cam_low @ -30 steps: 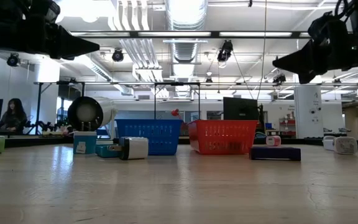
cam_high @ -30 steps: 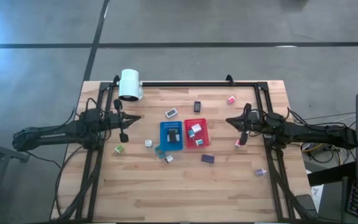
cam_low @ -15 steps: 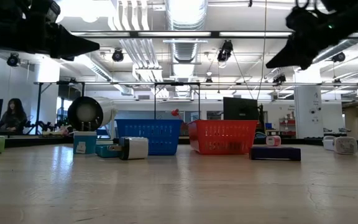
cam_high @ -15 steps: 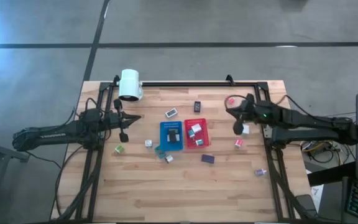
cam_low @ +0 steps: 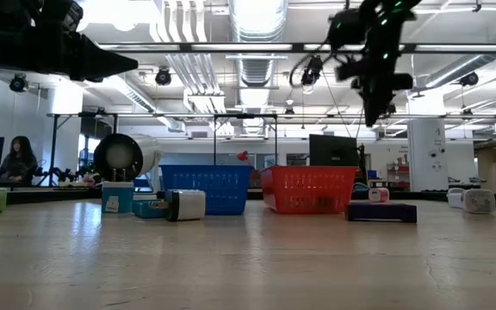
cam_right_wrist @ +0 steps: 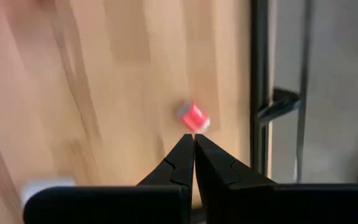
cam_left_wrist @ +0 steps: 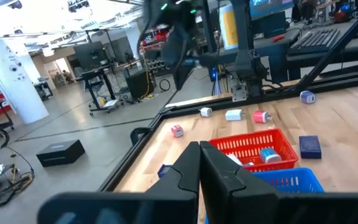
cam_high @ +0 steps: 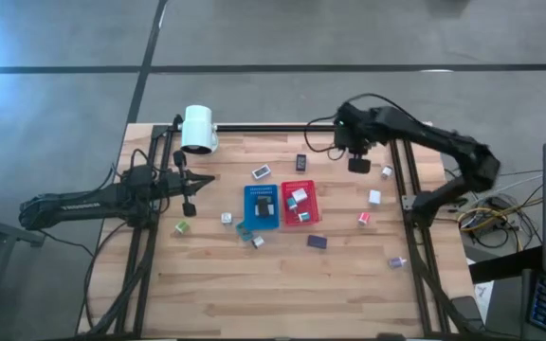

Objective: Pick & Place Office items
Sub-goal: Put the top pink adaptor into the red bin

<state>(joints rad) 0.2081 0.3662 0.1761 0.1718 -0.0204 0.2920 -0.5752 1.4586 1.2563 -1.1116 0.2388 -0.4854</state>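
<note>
Wood tabletop [cam_high: 282,284], blue tray [cam_high: 262,206] and red tray [cam_high: 300,204] side by side mid-table, office items scattered around them, a few inside. My right gripper [cam_high: 358,167] is up high over the far right area, fingers clenched w/ nothing between; its wrist cam looks down at a pink-red item [cam_right_wrist: 193,117] lying on the wood by the frame rail. Left gripper [cam_high: 209,179] waits at table's left side, fingers pressed together, empty.

The pink-red item [cam_right_wrist: 193,117] is blurred in the right wrist view, its lower edge hidden behind the fingertips [cam_right_wrist: 185,144].
</note>
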